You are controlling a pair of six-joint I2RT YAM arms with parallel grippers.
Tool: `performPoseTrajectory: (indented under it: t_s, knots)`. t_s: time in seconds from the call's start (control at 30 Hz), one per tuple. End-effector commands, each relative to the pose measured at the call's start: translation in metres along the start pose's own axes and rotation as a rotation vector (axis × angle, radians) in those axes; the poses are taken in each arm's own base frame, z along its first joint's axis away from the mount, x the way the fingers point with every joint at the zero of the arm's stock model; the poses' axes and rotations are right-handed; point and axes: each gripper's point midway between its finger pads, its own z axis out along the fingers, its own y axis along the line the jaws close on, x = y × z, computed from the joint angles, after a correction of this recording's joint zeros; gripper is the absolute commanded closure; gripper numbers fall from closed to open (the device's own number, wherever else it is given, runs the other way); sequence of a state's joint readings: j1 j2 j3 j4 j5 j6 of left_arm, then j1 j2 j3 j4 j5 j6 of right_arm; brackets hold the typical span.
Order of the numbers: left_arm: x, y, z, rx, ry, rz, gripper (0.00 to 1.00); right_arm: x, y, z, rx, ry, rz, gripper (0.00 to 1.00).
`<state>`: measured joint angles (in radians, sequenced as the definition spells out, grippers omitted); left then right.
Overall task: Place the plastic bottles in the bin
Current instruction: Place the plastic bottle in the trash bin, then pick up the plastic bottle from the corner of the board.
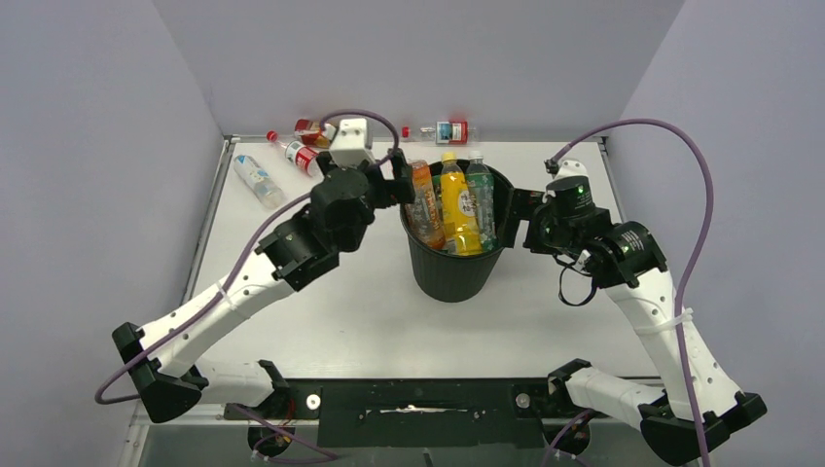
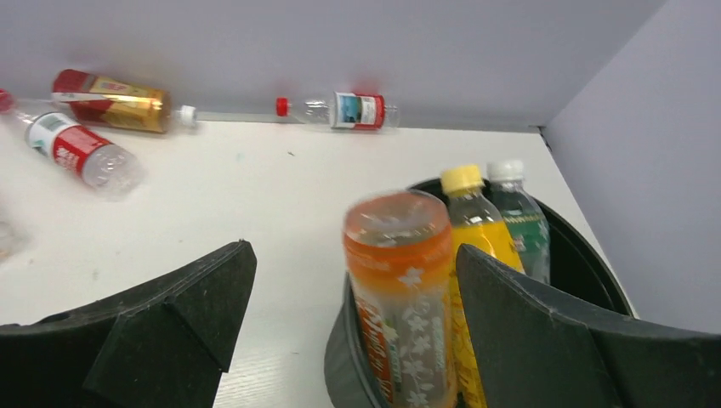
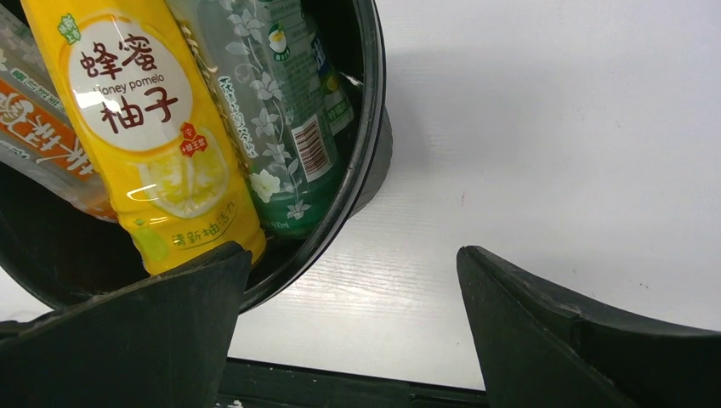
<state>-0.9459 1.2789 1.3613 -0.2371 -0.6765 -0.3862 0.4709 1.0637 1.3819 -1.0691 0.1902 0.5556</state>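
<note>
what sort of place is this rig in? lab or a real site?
Most likely a lab test cell: plain grey partition walls box in a white table, the left arm and right arm are bolted at its near edge, and on it are a black bin and drink bottles.

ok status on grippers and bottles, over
left gripper open at bin rim, right gripper open beside it. at least four bottles in, four bottles lying on table. nothing blocking.

The left arm [image 1: 229, 292] and right arm [image 1: 681, 341] share white link shells and black joint housings, each trailing a purple cable [image 1: 637, 121] (a green light [image 1: 572, 190] glows on the right wrist) and ending in black wedge-shaped fingers [image 2: 183, 314].
</note>
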Motion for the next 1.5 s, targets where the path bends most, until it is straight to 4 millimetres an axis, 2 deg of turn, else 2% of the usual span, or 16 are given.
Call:
performPoseTrajectory:
  t_s: [0.0,0.13,0.3,0.53,0.77,0.83,1.3,1.47]
  knots:
    - [-0.060,0.046,-0.002,-0.100,-0.079,-0.067,0.11,-0.011,0.006,-0.006,-0.037,-0.060,0.009,0.02]
    - [-0.062,0.090,0.015,-0.187,-0.031,-0.077,0.10,-0.011,0.006,-0.008,-0.042,-0.065,0.010,0.02]
    - [-0.049,0.142,0.037,-0.270,0.066,-0.110,0.09,-0.006,0.002,-0.014,-0.051,-0.078,0.022,0.02]
    - [-0.020,0.211,0.059,-0.425,0.176,-0.131,0.09,0.014,-0.004,-0.019,-0.074,-0.084,0.058,0.02]
    - [0.000,0.298,0.075,-0.604,0.250,-0.185,0.09,0.029,-0.006,-0.017,-0.096,-0.076,0.063,0.02]
    - [0.007,0.316,0.083,-0.645,0.278,-0.190,0.09,0.031,-0.006,-0.015,-0.095,-0.070,0.055,0.02]
    - [0.046,0.408,0.136,-0.776,0.385,-0.258,0.07,0.037,-0.008,-0.002,-0.082,-0.054,0.027,0.02]
    - [0.053,0.420,0.155,-0.777,0.401,-0.267,0.07,0.038,-0.008,0.001,-0.080,-0.045,0.015,0.02]
